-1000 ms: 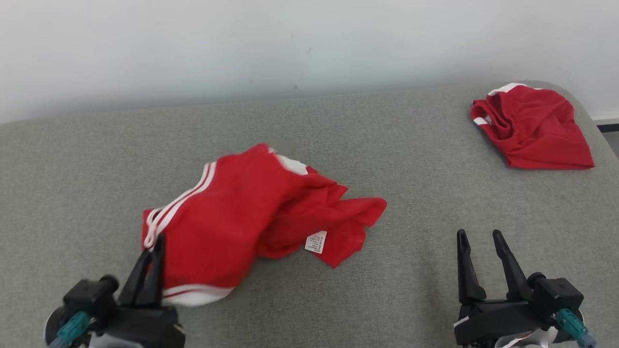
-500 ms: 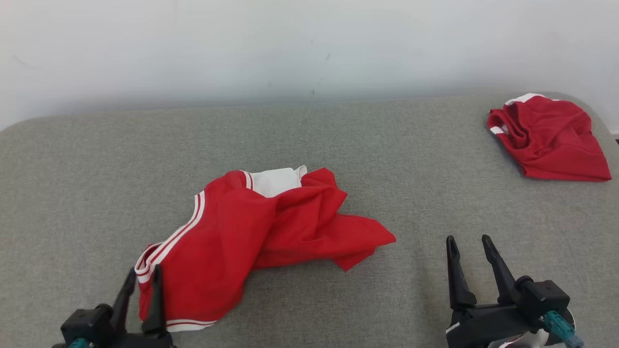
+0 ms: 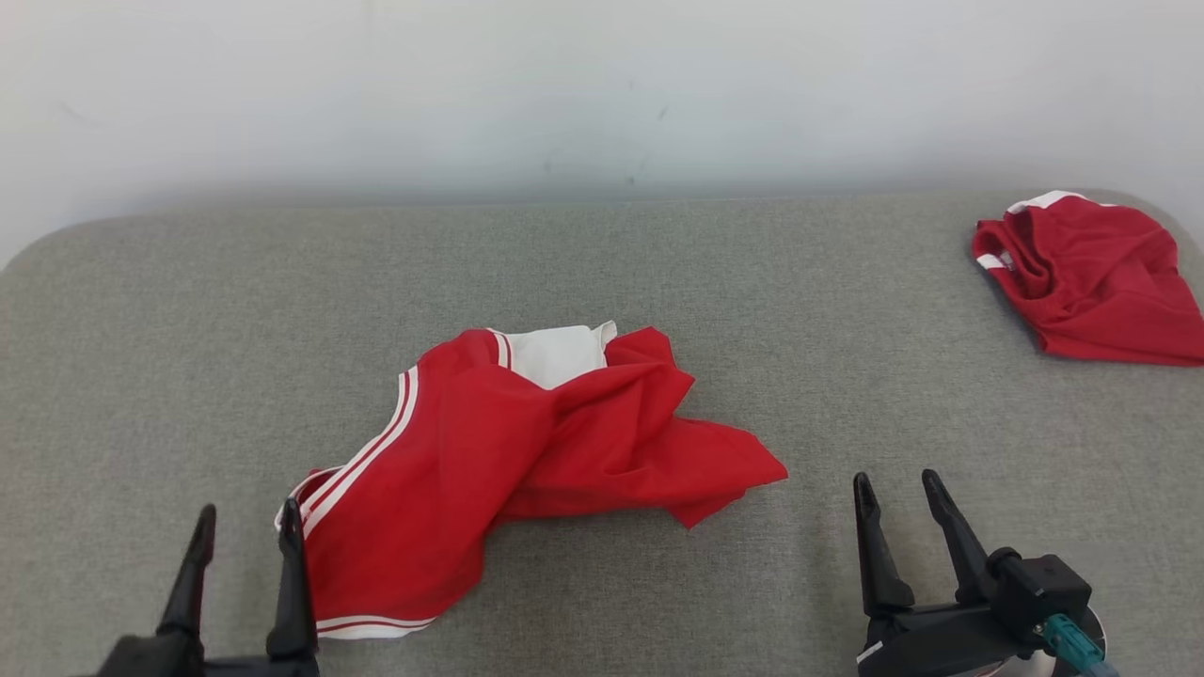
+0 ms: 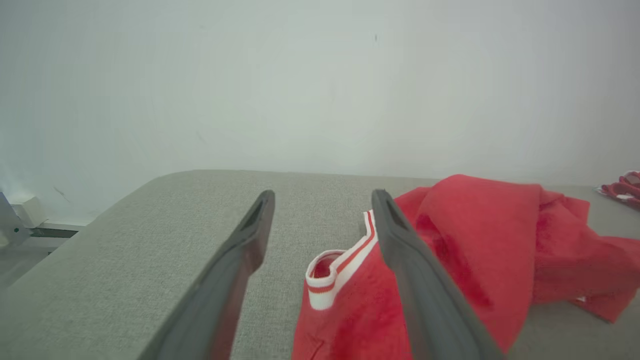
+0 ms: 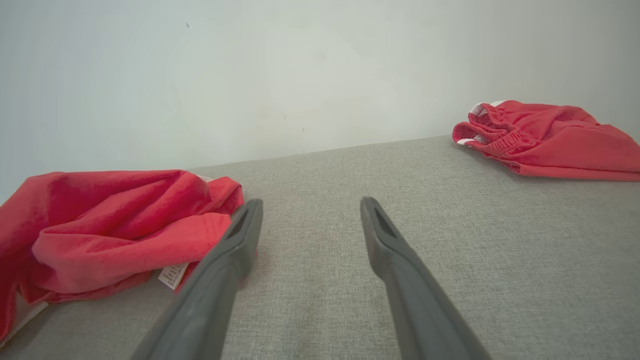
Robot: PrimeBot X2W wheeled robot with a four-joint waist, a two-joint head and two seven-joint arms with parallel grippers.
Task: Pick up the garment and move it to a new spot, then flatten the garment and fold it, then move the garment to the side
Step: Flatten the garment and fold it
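Red garment (image 3: 527,451) with white stripes lies crumpled mid grey fabric surface (image 3: 188,329), white panel at its 12 o'clock end. Left gripper (image 3: 247,527) at garment's 7 o'clock, fingers spread, grasping nothing; striped hem just beside one finger. Right gripper (image 3: 895,489) at 4 o'clock, well apart from cloth, spread, empty. Second red garment (image 3: 1101,282) at 2 o'clock, far corner.

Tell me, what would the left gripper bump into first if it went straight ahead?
Probably the red garment: its white-striped edge lies just ahead, between the open fingers of the left gripper. Depth is hard to judge.
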